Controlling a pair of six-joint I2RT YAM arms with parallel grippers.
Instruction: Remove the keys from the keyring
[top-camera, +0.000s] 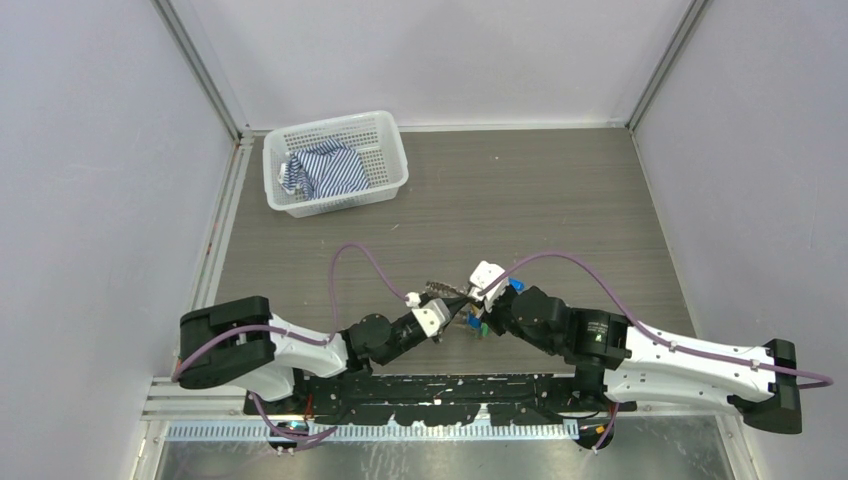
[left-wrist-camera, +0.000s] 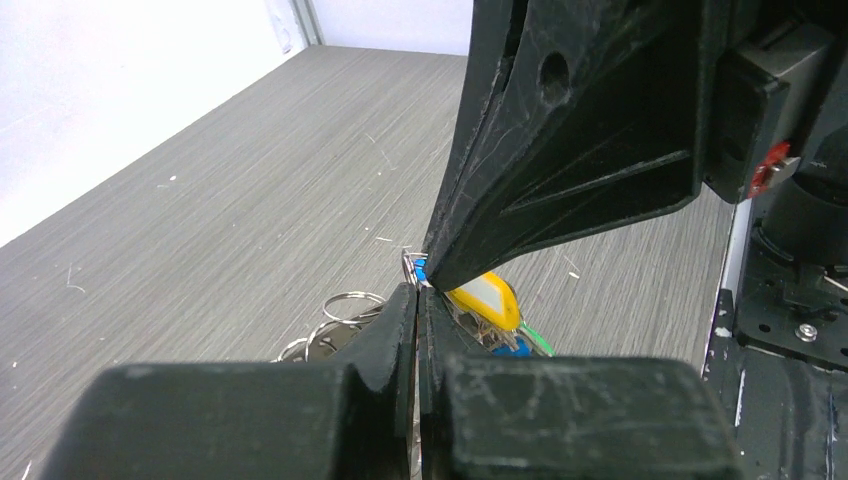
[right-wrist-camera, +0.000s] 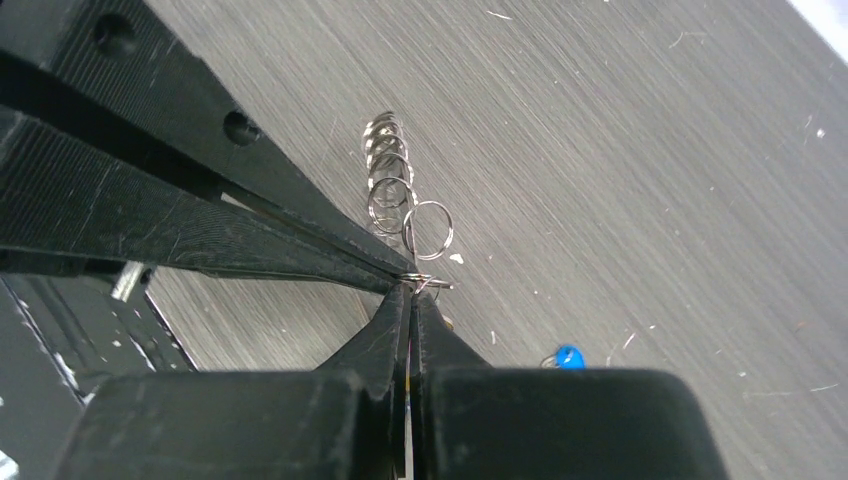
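Observation:
Both grippers meet tip to tip over the middle of the table, near its front. My left gripper is shut on thin metal of the keyring. My right gripper is shut on the same ring from the other side. A row of small split rings hangs off it. The keys bunch under the fingertips, showing a yellow tag, a blue tag and a green one. Most of the ring is hidden by the fingers. One blue-tagged key lies apart on the table.
A white mesh basket with a striped blue-and-white cloth stands at the back left. White walls close the table on three sides. The arm bases and a black rail run along the near edge.

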